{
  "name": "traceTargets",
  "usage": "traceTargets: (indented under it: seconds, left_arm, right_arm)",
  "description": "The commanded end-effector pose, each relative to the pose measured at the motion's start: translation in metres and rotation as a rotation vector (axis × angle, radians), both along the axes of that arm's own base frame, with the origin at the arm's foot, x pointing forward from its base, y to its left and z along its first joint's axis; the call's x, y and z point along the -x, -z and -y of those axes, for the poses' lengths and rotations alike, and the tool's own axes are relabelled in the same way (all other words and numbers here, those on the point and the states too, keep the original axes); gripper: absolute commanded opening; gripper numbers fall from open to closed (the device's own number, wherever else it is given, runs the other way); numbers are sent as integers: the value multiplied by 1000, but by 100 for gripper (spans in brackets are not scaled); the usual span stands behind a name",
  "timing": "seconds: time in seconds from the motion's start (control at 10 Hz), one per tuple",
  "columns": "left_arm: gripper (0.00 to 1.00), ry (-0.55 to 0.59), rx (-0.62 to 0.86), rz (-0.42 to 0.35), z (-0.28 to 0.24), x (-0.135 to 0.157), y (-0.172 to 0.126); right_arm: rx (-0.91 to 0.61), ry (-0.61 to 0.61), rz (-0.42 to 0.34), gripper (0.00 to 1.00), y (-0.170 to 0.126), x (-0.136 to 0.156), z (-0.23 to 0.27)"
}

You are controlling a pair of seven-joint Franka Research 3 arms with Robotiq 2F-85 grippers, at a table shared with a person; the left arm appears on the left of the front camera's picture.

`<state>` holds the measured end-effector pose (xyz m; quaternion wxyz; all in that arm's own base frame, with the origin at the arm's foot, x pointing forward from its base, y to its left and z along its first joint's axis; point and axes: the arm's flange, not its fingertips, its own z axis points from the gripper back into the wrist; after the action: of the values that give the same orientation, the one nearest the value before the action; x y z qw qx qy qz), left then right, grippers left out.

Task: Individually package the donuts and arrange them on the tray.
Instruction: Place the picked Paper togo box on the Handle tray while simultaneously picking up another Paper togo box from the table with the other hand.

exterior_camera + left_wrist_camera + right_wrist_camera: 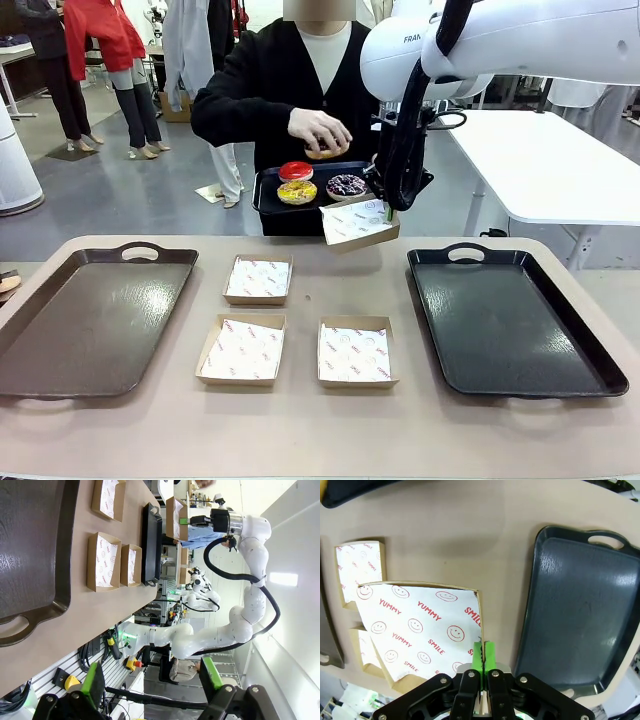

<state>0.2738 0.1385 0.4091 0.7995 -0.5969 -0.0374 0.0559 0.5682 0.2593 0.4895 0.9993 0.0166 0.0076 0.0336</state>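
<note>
Beige bench [300, 430] fills the foreground. Beyond its far edge, at 12 o'clock, a person holds a small dark tray [262, 195] with the donuts. On it lie a red donut [295, 171], a yellow donut [297, 192] just nearer to you, and a sprinkled donut [346, 185] toward 3 o'clock of those two. A fourth donut [326, 152] is in the person's hand [318, 130]. It has a chocolate top, and it is lifted, not resting.

Just below that tray, your right gripper [483, 647] is clenched on one edge of a paper-lined box [355, 222]. It holds the box in the air, tilted, and nothing is in it.

You seem to be at the step of offering a box for its donut. None looks packaged yet. The next move calls for a level, steady box close under the hand. After that, carry it gently, because a one-edge pinch lets a loaded box sag.

Three more boxes [258, 278] wait empty at mid-bench. A black tray [510, 320] lies at 3 o'clock and a brown tray [90, 320] at 9 o'clock, both bare. Which one takes the packages you cannot tell.

Your left gripper [152, 677] hangs off the bench edge, spread wide and holding nothing.
</note>
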Motion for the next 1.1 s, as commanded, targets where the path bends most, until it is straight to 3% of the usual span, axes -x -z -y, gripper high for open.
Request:
traceTargets:
  seconds: [0.0, 1.0]
  left_arm:
    - [100, -5, 6, -5, -1, 1, -1]
    - [100, -5, 6, -5, -1, 1, -1]
  right_arm:
    - [1, -4, 2, 0, -1, 0, 2]
    - [1, -4, 2, 0, -1, 0, 2]
